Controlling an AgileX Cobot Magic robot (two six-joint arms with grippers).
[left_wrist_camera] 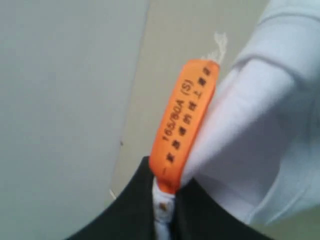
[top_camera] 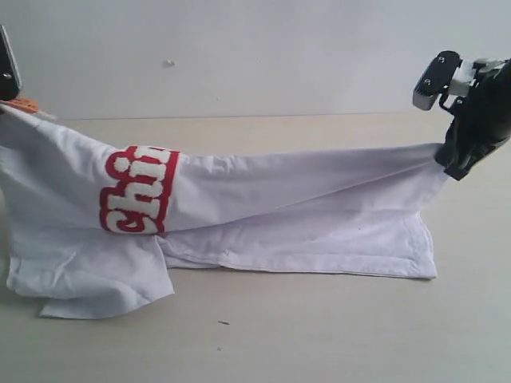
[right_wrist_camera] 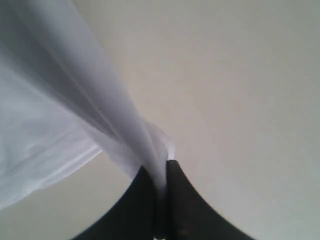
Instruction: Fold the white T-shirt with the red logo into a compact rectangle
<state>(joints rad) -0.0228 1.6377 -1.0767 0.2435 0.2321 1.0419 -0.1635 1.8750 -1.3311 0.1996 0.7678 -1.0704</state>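
Note:
The white T-shirt (top_camera: pixel 303 207) hangs stretched between my two grippers, its lower part resting on the table. The red logo (top_camera: pixel 137 191) with white letters shows at the left, partly folded under. My left gripper (top_camera: pixel 8 76) is at the exterior view's far left edge, shut on the shirt's neck. In the left wrist view the left gripper (left_wrist_camera: pixel 165 197) pinches white cloth (left_wrist_camera: pixel 250 150) right by the orange neck tag (left_wrist_camera: pixel 186 120). My right gripper (top_camera: pixel 457 163) is raised at the right, shut on a bunched edge of the shirt (right_wrist_camera: pixel 100 115). The right gripper (right_wrist_camera: pixel 160 180) shows the cloth squeezed between its black fingers.
The beige table (top_camera: pixel 319 327) runs in front of and behind the shirt. A plain pale wall (top_camera: pixel 239 56) stands at the back. A small dark speck (top_camera: pixel 223 323) lies on the table near the front.

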